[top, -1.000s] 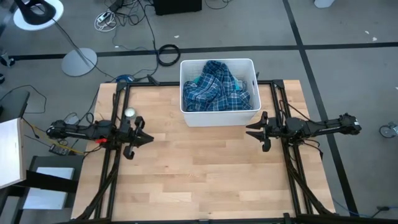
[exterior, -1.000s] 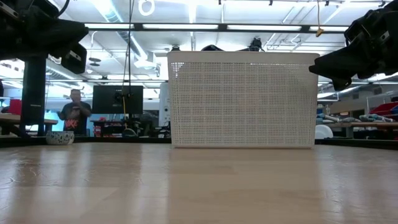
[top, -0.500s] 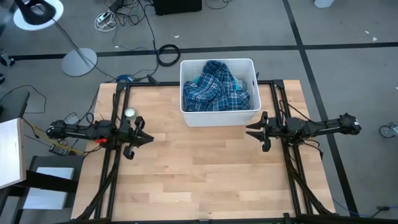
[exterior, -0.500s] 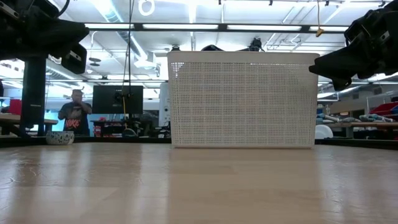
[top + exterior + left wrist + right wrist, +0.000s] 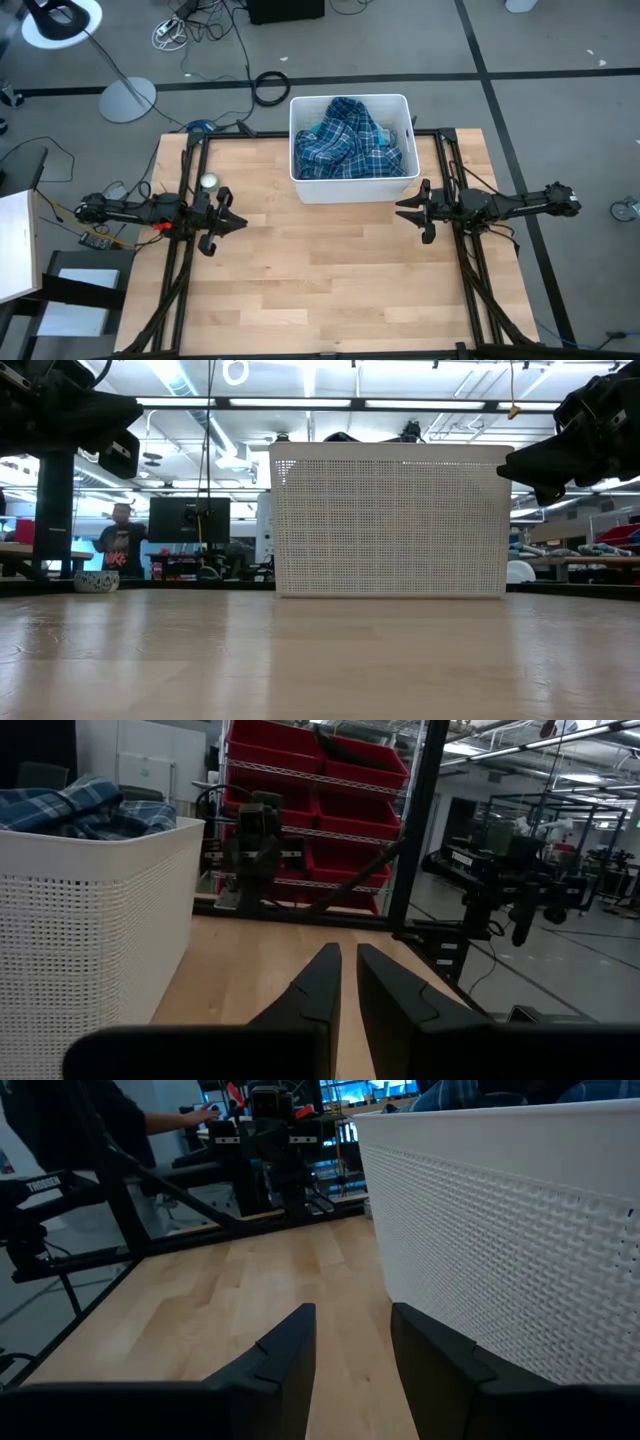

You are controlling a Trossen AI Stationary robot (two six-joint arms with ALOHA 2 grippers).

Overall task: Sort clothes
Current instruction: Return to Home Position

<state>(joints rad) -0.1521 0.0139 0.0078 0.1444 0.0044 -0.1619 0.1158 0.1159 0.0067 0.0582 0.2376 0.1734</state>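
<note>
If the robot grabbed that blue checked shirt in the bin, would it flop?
Probably floppy: the plaid shirt lies crumpled in soft folds inside the white bin. Likely light too, since it heaps loosely above the rim.

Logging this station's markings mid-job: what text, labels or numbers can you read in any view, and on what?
"TROSSEN": white lettering on a dark arm part, right wrist view, barely legible.
Red print on the person's shirt, low view: too small to read.
Nothing else is legible.
</note>
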